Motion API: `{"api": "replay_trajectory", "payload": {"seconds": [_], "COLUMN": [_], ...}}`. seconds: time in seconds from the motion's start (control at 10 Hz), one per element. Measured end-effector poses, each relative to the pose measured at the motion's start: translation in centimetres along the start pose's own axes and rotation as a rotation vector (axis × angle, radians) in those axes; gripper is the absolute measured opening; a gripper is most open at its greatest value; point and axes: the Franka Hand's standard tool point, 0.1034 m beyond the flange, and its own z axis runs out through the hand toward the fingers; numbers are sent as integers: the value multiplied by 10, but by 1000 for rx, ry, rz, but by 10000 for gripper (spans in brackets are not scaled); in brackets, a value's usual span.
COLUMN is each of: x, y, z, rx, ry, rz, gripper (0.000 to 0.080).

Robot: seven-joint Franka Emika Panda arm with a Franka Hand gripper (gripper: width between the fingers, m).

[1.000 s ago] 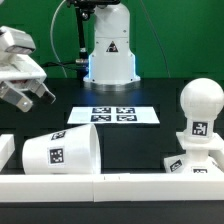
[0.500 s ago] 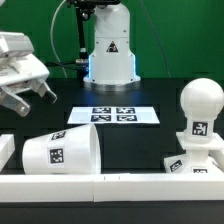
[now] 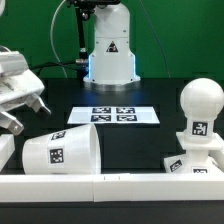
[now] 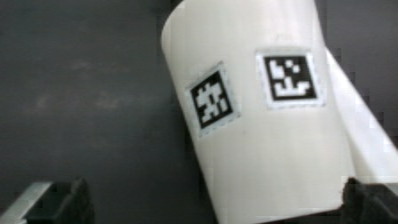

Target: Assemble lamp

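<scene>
White matte plastic everywhere: 3 lamp parts in sight. Shade (image 3: 62, 152) lies on its side, lower left of the exterior frame, wide mouth toward the frame's right, 2 square tags facing the camera. It rests against the white rail (image 3: 110, 184) along the front edge, which prob. keeps it from rolling. Bulb (image 3: 200, 115) stands upright at right, round head up, 1 tag on its neck, seated on the base (image 3: 190, 163) in the lower right corner, i.e. that joint looks done and the shade is what's left.

Gripper (image 3: 22, 108) sits at the left edge, just above the shade's narrow end, tilted down toward it; likely lining up for a grasp. In the wrist view the shade (image 4: 267, 110) fills only the right part of the gap btw the two dark fingertips (image 4: 50, 200), which stand far apart, one each side, nothing clamped. So jaws are wide, not touching the shade as far as I can tell.

Marker board (image 3: 115, 114) lies flat mid-worktop (image 3: 150, 138), 4 tags on it, w/ nothing resting on it. Robot base (image 3: 110, 50) is behind, top centre.
</scene>
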Motion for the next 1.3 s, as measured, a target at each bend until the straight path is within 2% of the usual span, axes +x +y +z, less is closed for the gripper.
{"api": "replay_trajectory", "payload": {"seconds": [0.5, 0.9, 1.1, 1.3], "x": [24, 21, 16, 16], "y": [9, 7, 7, 9], "z": [12, 35, 43, 44], "rx": [-11, -9, -10, -13], "ry": [20, 59, 63, 62], "rz": [34, 20, 13, 15], "gripper": [699, 699, 699, 699]}}
